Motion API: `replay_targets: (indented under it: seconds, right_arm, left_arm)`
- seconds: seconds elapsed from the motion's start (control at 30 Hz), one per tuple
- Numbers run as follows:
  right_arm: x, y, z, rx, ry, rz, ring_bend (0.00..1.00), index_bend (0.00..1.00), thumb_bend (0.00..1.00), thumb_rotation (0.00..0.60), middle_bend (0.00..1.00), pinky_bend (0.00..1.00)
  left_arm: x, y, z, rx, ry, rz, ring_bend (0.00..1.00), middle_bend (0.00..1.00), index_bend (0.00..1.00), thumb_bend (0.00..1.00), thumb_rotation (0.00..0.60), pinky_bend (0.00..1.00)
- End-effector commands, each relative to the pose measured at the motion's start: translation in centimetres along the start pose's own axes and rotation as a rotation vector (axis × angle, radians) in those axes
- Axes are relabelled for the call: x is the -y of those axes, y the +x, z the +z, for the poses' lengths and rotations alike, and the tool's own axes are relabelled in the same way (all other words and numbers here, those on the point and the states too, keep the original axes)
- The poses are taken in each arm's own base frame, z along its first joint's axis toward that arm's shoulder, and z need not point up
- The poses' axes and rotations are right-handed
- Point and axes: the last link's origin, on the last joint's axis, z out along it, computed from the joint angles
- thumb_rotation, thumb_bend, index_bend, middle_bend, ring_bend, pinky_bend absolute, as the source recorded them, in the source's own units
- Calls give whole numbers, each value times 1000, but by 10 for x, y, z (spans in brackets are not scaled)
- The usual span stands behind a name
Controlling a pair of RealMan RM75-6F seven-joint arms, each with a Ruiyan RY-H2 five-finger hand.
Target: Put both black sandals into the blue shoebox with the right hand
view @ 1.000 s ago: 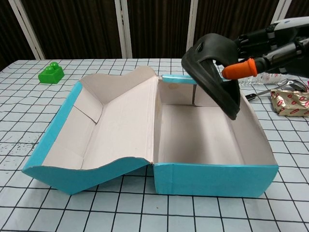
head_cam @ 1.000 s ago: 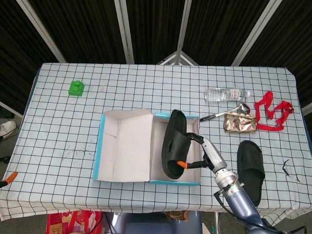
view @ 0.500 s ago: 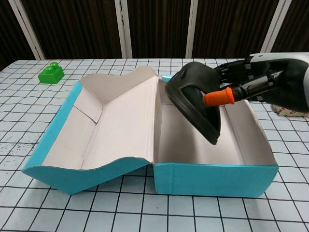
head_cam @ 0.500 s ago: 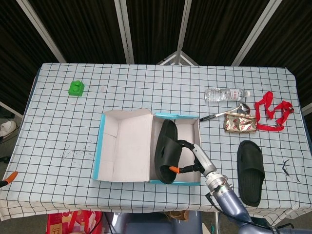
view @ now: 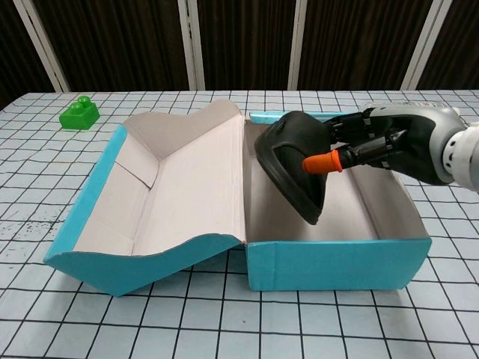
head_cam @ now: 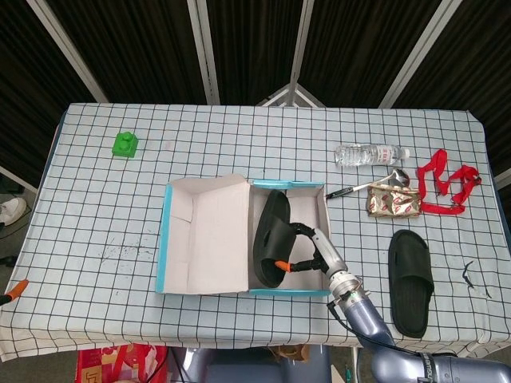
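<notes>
Lowering sandal (view: 293, 166) seemingly deeper into shoebox (view: 337, 263)

no readable text, bottle label (head_cam: 372, 154) and foil packet (head_cam: 393, 203) print too small

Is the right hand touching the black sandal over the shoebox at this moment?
Touching. In the chest view the right hand grips the black sandal, its fingers wrapped around the strap and its orange-tipped thumb pressed on the sole, holding it tilted inside the blue shoebox.

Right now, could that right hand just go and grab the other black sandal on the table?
Probably not at once: the right hand holds a black sandal over the blue shoebox. The second sandal lies uncovered beside the arm, so the way looks free afterwards.
</notes>
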Motion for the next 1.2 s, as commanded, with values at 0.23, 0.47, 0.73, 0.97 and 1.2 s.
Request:
replay_targets:
  seconds: [0.23,0.47,0.73,0.97,1.2]
  right_arm:
    - [-5,-5,3,13,-7,3,214,599,564,600,246,93]
    - [-11,-9,4,11,-16,5,215,598,565,600,246,93]
    - [-25,-12,10,2,-45,12,220,603,566,600,246,93]
    - [-36,-16,16,2,-65,24,223,603,568,600,247,93]
    - [-48,-19,19,3,-86,8,223,606,570,600,247,93]
  left_arm:
    - [0,0,0,-1,0,0,0,0,32,186,600,15]
    - [-1,0,-1,0,-2,-2,0,0,32,187,600,15]
    - [0,1,-1,-2,-3,-5,0,0,32,187,600,15]
    - [-1,1,-2,-2,-4,-5,0,0,32,186,600,16]
    - [0,1,-2,-3,-3,-6,0,0,32,186,600,15]
